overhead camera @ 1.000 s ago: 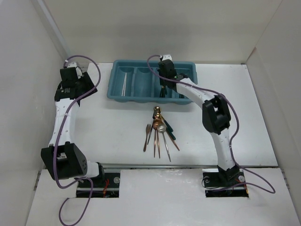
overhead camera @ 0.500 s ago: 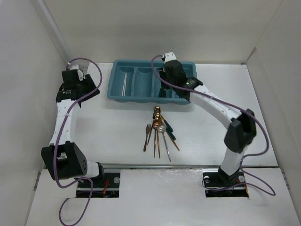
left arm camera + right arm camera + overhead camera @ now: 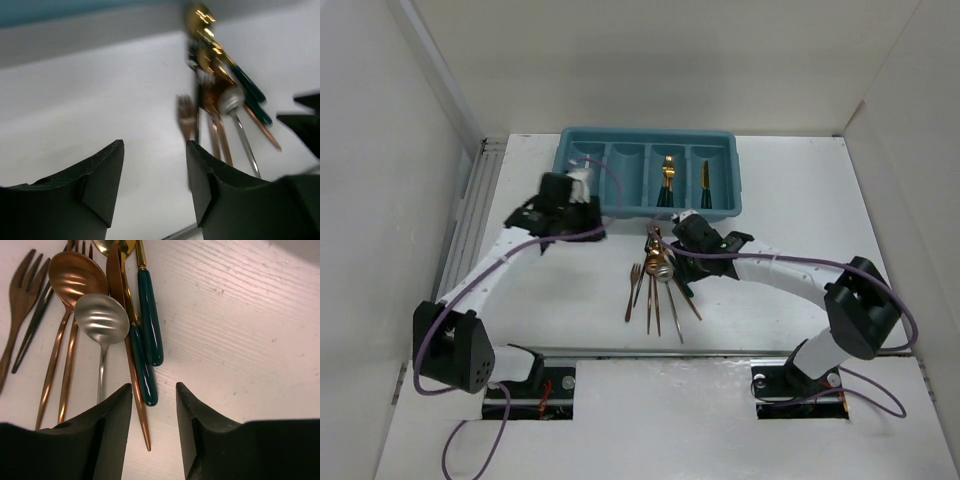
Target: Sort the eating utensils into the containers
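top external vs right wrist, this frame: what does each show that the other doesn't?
Top external only: the teal tray with utensils in three compartments, and the left arm. Right wrist only: the right tool seen open and empty. Both: the loose pile, with its silver spoon and teal handles, on the table.

Teal four-compartment tray [image 3: 620, 207] at table's far side; gold, dark-handled utensil [image 3: 667, 178] lying lengthwise in third compartment from left; second utensil [image 3: 706, 186] alike in fourth; fanned pile [image 3: 658, 285] flat on table near tray, copper forks and spoons, one silver spoon [image 3: 101, 319], green-handled pieces [image 3: 149, 315]
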Robot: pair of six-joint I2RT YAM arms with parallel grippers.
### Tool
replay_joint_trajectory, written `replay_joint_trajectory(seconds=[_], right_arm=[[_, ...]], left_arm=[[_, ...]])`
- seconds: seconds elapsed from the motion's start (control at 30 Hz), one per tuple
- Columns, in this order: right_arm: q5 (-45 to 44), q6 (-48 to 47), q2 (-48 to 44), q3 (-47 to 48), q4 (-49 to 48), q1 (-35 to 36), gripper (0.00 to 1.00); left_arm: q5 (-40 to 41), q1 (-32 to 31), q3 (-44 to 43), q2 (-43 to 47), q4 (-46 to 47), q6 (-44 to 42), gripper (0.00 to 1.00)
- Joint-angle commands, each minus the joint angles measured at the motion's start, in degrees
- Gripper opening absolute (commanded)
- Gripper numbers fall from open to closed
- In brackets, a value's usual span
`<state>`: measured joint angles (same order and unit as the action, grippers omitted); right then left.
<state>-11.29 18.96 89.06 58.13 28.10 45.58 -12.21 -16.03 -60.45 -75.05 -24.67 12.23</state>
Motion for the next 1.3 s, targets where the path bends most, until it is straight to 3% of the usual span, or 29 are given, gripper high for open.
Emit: replay_joint_trajectory(seconds=[0.0, 0.03, 0.17, 0.43, 0.63, 0.77, 1.07, 1.27], right_arm=[[-0.75, 5.99, -6.69, -0.55, -2.70, 0.03, 0.46], [-1.45, 7.48, -8.36, -0.56, -2.70, 0.03, 0.48], [-7.68, 11.87, -12.06, -1.18, 1.25, 0.03, 0.50], [-17.00, 16.72, -22.78, -6.70, 7.49, 0.03, 0.50], [-19.20, 18.92, -31.30, -9.26, 9.87, 0.03, 0.51], [-20.35, 18.92, -33.33, -9.79, 11.18, 0.03, 0.51], [-21.41, 19.45, -34.38, -9.26, 14.17, 0.03, 0.51], [-22.55, 20.06, -34.92, -9.26, 15.32, 0.03, 0.51]], left_arm=[[2.44, -11.45, 1.21, -0.44, -0.91, -5.02, 0.50], [3.41, -16.79, 1.73, -2.45, -0.91, -5.02, 0.52], [6.31, -23.41, 1.73, -8.61, 0.23, -5.02, 0.54], [6.23, -28.44, 0.68, -17.50, -0.30, -3.44, 0.44], [10.27, -28.44, 5.77, -16.18, 0.23, -1.07, 0.31], [10.27, -27.92, 3.59, -18.29, -0.30, 1.04, 0.19], [5.45, -27.91, 3.58, -20.58, -0.38, 2.27, 0.25], [7.11, -27.91, 5.78, -21.10, 0.14, 2.27, 0.25]])
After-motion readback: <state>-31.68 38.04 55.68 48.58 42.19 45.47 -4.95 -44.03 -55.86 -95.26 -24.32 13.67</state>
